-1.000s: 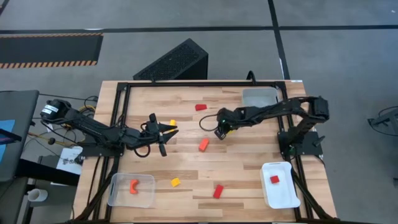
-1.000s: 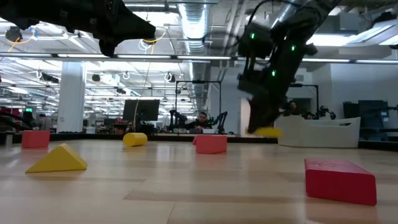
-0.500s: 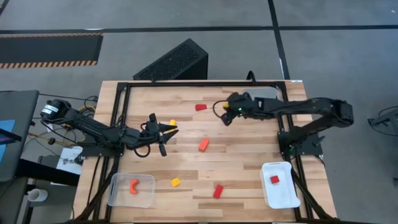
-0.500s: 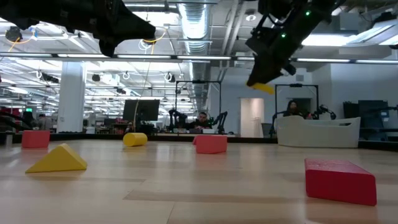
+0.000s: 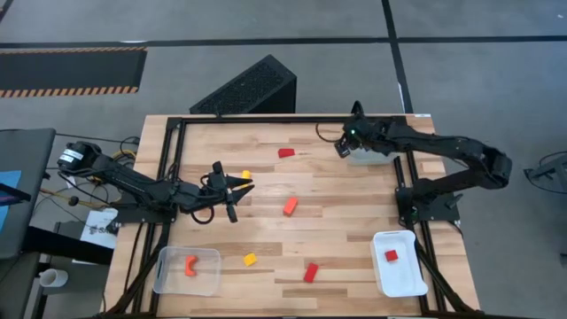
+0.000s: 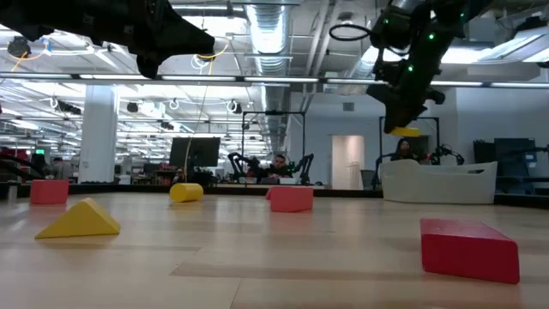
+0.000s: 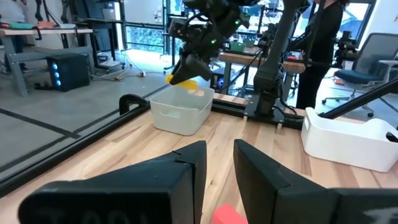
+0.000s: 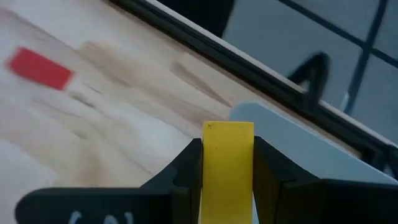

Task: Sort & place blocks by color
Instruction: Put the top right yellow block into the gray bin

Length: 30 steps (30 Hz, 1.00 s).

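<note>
In the last second I've swung the right gripper (image 5: 342,147) from mid-table, where it stood low beside the orange block (image 5: 290,206), up to the far right corner — it now hangs at the near edge of the clear plastic tray (image 5: 376,137), fingers pinching a small yellow block (image 8: 227,158) that rides clear of the wood. I judge the pick done and only the drop left. From the left wrist view that tray looks to be empty, though I can't make it out well. The white tray (image 5: 400,275) at the near right holds one red block (image 5: 391,255); the clear tray (image 5: 209,276) at the near left holds a curved orange piece (image 5: 190,264). The left gripper (image 5: 239,185) hasn't moved, parked over the left-centre with its fingers nearly together on nothing — other red, orange and yellow blocks lie loose on the wooden table (image 5: 354,239)
</note>
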### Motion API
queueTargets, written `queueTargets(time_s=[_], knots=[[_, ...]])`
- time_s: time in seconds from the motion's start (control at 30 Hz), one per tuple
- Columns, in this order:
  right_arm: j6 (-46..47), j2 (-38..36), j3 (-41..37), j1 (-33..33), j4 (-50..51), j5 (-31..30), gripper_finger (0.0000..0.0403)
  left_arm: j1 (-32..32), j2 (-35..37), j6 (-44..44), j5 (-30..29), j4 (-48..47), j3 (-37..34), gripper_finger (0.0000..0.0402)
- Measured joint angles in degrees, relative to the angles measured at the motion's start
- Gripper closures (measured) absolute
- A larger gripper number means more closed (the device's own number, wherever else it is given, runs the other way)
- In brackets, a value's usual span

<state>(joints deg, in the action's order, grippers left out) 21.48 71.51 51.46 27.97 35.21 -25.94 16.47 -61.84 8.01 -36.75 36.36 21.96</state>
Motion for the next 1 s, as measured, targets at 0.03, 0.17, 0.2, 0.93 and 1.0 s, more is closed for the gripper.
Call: queueTargets(time_s=[0.03,0.17,0.2,0.93,1.0], knots=[[-0.4,0.0,0.0,1.0,0.2,0.2,0.0296,0.0,0.0,0.0,0.0,0.0,0.0,0.0333],[-1.0,0.0,0.0,4.4,2.1,0.4,0.0297,0.0,0.0,0.0,0.0,0.0,0.0,0.0333],[-1.0,0.0,0.0,5.3,3.0,0.5,0.0296,0.0,0.0,0.0,0.0,0.0,0.0,0.0333],[-2.8,0.1,-16.0,18.4,-10.4,11.1,0.0288,0.0,0.0,0.2,-0.1,0.0,0.0,0.0333],[-3.4,0.1,-16.2,18.7,-10.6,11.1,0.0276,0.0,0.0,0.2,-0.1,0.0,0.0,0.0333]])
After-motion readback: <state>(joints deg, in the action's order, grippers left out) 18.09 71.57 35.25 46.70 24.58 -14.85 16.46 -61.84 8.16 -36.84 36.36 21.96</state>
